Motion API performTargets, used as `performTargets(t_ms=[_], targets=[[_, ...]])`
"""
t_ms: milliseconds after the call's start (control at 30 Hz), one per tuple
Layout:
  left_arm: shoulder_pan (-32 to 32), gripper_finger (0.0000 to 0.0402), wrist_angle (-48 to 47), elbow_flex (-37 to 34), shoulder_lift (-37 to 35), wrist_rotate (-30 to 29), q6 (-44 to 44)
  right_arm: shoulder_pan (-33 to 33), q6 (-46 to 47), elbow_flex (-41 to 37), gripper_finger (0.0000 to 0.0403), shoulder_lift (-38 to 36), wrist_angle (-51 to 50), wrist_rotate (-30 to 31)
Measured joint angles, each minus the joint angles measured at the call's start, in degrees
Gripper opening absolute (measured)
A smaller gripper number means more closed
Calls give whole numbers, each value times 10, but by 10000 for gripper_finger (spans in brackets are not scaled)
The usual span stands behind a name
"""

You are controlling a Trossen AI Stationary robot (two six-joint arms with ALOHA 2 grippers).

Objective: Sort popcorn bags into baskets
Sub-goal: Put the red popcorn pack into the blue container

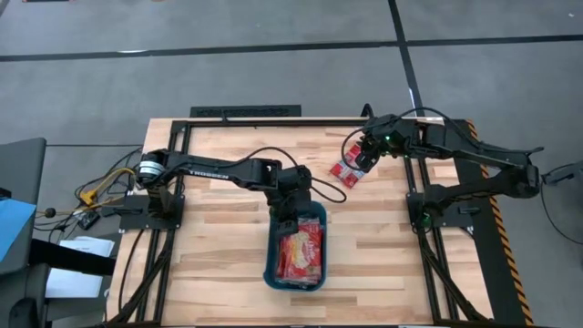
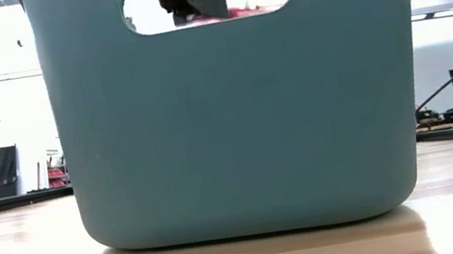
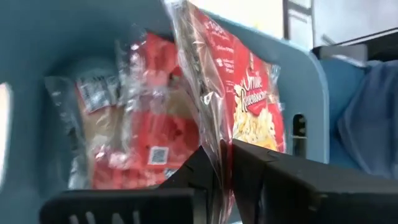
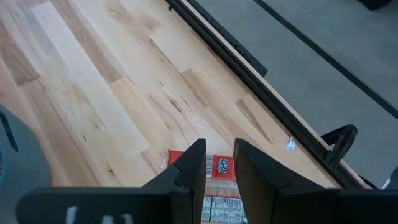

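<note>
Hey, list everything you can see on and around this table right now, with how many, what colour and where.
Basket: one, teal-blue, on the table near its front edge, middle.
Popcorn bags in the basket: several, exact count unclear, red with yellow, piled inside.
Held popcorn bag: one, red with a popcorn picture, pinched upright over the basket.
Loose popcorn bag: one, red with white, flat on the table toward the far right.
Table: one, pale wood planks, black frame.
Cables: a bundle, yellow and black, off the table's left edge.
Left gripper: over the basket, shut on the held bag.
Right gripper: above the loose bag, open.
</note>
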Motion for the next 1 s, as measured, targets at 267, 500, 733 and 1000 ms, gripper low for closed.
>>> performTargets(t_ms=[267, 500, 733, 1000], targets=[[-10, 80, 20, 0, -1, -18, 20, 0, 0, 0, 107, 0, 0, 0], [2, 129, 7, 6, -1, -66, 45, 0, 6, -36, 107, 0, 29, 0], [35, 161, -52, 58, -2, -51, 84, -4, 50, -127, 107, 0, 96, 1], [81, 167, -123, 125, -17, -55, 111, -58, 155, -247, 107, 29, 202, 3]])
